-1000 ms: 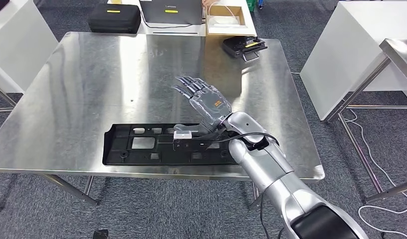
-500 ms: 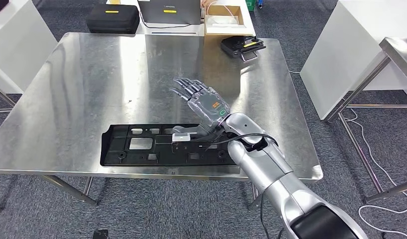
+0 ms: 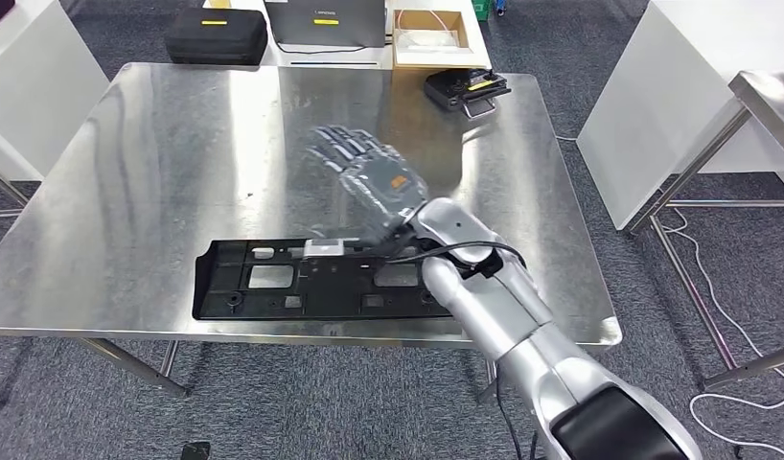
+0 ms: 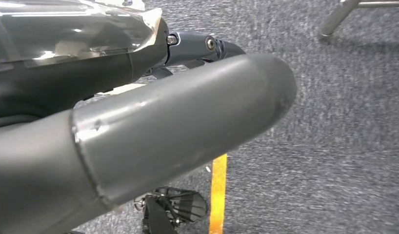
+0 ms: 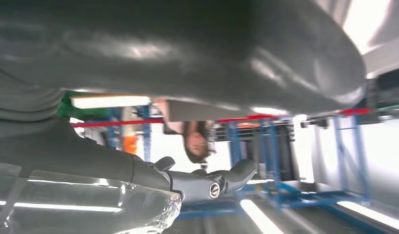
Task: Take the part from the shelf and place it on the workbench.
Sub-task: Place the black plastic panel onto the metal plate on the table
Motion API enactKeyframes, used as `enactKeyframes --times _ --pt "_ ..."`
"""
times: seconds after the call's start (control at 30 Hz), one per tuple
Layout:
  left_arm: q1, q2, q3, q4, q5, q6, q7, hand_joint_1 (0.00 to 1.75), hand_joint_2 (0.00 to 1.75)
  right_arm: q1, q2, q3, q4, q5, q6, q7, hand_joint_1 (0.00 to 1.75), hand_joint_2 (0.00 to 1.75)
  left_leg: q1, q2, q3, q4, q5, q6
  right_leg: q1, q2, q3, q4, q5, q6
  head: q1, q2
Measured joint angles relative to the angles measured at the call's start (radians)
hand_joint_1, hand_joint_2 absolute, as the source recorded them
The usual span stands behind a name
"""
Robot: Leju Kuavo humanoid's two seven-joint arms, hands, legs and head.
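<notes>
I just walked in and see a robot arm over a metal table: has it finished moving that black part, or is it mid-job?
It looks nearly finished. The black part already lies flat on the metal workbench, near its front edge. The right hand is above the part with fingers spread, holding nothing, though blur hides any contact at the wrist. The left hand hangs over the carpet. What seems left is only drawing the arm back.

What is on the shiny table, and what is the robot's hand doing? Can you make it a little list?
table: shiny metal workbench
part: long black plastic frame lying flat near the front edge
right hand: right hand above the table just behind the frame, fingers spread, holding nothing
left hand: left hand hanging down over grey carpet
far edge: small black device with a yellow label
job: frame already on the workbench
</notes>
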Motion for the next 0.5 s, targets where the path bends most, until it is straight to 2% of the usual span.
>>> enactKeyframes --times 0.2,0.5 --pt "-0.002 0.000 0.008 0.000 0.004 0.003 0.040 0.00 0.00 -0.038 0.088 0.077 0.003 0.004 0.022 -0.008 0.00 0.00 0.002 0.000 0.001 0.000 0.000 0.000 0.001 0.000 0.000 0.000 -0.002 -0.002 0.000 0.000" --pt "-0.002 0.000 0.014 0.000 0.004 0.009 0.051 0.00 0.00 -0.060 0.115 0.122 0.013 -0.014 0.020 -0.013 0.00 0.00 0.002 0.000 0.001 0.000 0.000 0.000 0.001 0.000 0.000 0.000 -0.001 -0.002 0.000 0.000"
